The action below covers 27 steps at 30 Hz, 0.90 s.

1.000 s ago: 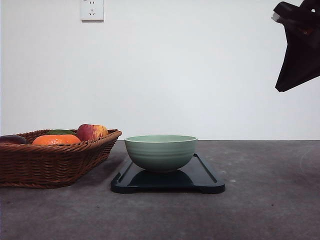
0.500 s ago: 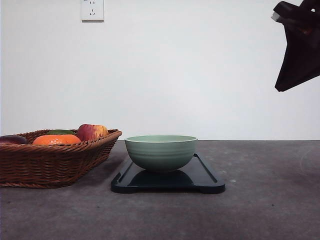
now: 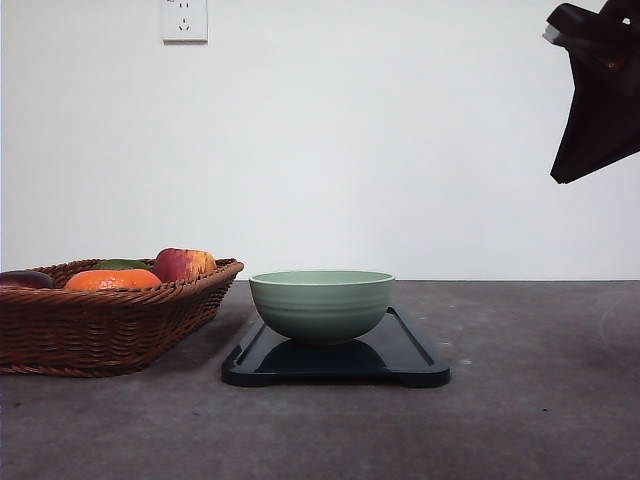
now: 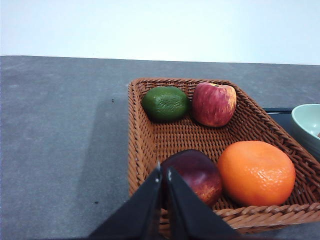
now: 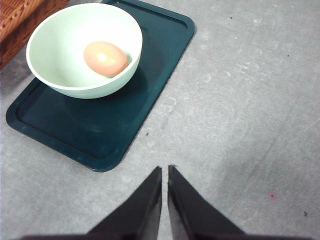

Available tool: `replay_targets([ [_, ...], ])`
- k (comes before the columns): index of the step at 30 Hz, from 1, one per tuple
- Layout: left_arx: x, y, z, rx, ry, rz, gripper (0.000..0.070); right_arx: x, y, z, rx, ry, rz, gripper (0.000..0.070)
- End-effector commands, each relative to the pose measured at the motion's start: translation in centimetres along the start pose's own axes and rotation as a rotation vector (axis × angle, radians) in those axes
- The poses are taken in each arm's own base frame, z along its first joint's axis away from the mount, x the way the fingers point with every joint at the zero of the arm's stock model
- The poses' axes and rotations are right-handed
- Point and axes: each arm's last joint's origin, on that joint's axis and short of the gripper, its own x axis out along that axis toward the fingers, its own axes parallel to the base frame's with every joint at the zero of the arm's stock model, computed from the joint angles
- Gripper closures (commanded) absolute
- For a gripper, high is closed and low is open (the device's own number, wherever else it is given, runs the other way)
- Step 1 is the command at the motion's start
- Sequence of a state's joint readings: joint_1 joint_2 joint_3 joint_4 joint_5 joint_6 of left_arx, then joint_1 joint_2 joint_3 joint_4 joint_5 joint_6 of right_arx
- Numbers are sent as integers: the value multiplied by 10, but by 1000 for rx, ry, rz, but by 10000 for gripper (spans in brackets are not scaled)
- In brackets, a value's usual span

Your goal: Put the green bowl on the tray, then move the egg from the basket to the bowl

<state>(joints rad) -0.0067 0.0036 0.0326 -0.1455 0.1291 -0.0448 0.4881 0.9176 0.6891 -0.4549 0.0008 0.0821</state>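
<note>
**Clerk:** Item one: pale sage-green round bowl with faint ridges [image 3: 321,304], standing on item two, the flat black rectangular tray with rounded corners [image 3: 410,352], towards its basket-side end. Item three: smooth orange-brown oval egg [image 5: 104,58], lying inside the bowl against its inner wall.

**Checker:** And the basket?

**Clerk:** Item four: wide brown woven wicker basket [image 4: 141,131], just beside the tray. Contents: dark green round fruit [image 4: 165,103], red-yellow apple [image 4: 214,103], bright orange fruit [image 4: 255,172], dark purple-red round fruit [image 4: 195,174].

**Checker:** Grippers?

**Clerk:** Left gripper [image 4: 164,176]: black fingers pressed together with nothing between them, poised above the near rim of the basket. Right gripper [image 5: 164,172]: fingers likewise together and empty, over bare grey tabletop [image 5: 250,100] near the tray's corner; in the front view its arm sits high, well apart from everything.

**Checker:** So both steps look finished. Risks?

**Clerk:** Few, by my reading. The bowl sits off-centre on the tray, so a knock from the left arm crossing low could slide it or tip it towards the rim. The egg rests loose on a curved wall; any jolt to the bowl would roll it. A left arm dropping straight down would strike the basket rim or the dark fruit.
</note>
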Motion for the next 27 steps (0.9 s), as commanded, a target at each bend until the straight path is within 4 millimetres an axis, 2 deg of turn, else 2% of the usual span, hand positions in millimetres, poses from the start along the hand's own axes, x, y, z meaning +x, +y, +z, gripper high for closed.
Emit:
replay_targets([
  [1, 2, 1, -5, 2, 8, 2, 687, 1, 1, 2, -8, -6, 5, 687],
  [6, 2, 1, -5, 2, 8, 2, 687, 1, 1, 2, -9, -6, 5, 687],
  [8, 2, 1, -5, 2, 8, 2, 687, -1, 1, 2, -60, -17, -7, 687],
  [14, 2, 1, -6, 2, 9, 2, 687, -21, -11, 1, -111, -212, -102, 687],
  [19, 2, 1, -6, 2, 9, 2, 687, -27, -30, -28, -81, -416, -216, 687],
  [27, 2, 1, -5, 2, 9, 2, 687, -26, -49, -95, 4, -533, -385, 687],
])
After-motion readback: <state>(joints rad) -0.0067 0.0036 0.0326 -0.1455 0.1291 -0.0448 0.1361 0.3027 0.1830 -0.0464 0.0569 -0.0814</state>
